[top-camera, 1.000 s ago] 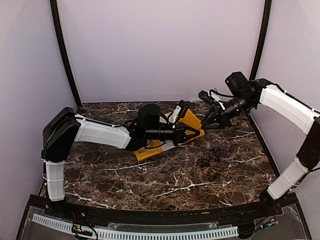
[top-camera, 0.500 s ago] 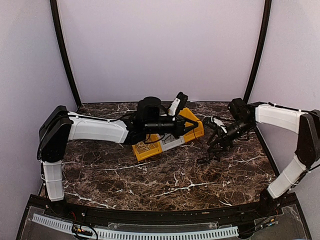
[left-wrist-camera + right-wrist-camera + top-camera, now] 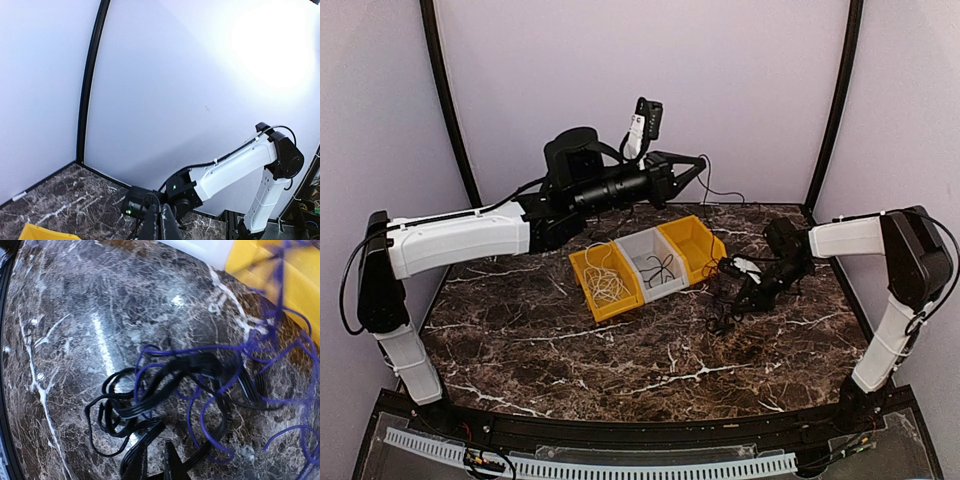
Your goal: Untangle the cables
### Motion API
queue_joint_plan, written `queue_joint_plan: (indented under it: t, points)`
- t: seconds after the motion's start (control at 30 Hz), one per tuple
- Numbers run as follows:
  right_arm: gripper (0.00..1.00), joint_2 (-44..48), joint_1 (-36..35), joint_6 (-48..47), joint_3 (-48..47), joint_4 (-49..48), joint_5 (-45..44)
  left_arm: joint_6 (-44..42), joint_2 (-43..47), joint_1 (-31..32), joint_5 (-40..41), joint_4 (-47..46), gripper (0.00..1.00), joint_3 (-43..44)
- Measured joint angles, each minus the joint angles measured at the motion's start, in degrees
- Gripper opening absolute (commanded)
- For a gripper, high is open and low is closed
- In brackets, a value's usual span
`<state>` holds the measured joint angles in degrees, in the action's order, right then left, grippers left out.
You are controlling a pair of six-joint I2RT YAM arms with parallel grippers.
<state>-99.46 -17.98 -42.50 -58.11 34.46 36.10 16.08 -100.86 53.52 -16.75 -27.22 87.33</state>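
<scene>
My left gripper (image 3: 698, 163) is raised high above the back of the table. It is shut on a thin dark cable (image 3: 712, 190) that hangs down from it. In the left wrist view its fingers (image 3: 162, 222) are pressed together with the cord looping at the tips. My right gripper (image 3: 734, 302) is low over a tangle of cables (image 3: 722, 318) on the marble. In the right wrist view its tips (image 3: 156, 464) stand a narrow gap apart, just short of a black flat cable bundle (image 3: 150, 395). A thin purple cable (image 3: 220, 390) is threaded through the bundle and rises up to the right.
Three joined bins sit mid-table. The left yellow bin (image 3: 588, 272) holds a white cable (image 3: 605, 283), the grey bin (image 3: 642, 252) holds a black cable (image 3: 660, 268), and the right yellow bin (image 3: 692, 245) shows nothing inside. Walls close the back and sides.
My left arm rose from over the bins, up and back, drawing the thin cable with it. My right gripper came down onto the tangle on the table.
</scene>
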Motion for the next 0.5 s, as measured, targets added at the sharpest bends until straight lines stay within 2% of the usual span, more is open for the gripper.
queue_joint_plan:
  t: [0.07, 0.17, 0.5]
  points:
    - [0.04, -0.39, 0.13, 0.66, 0.31, -0.59, -1.36, -0.98, 0.96, 0.00, 1.44, 0.61, 0.00, 1.36]
    - [0.03, -1.22, 0.50, 2.12, 0.37, -1.92, -4.02, -3.19, 1.88, 0.00, 3.23, 2.25, 0.00, 4.37]
    - [0.03, -2.21, 1.81, 4.26, 0.37, -2.67, -7.89, -9.09, 1.60, 0.00, 5.53, 13.40, 0.00, 23.93]
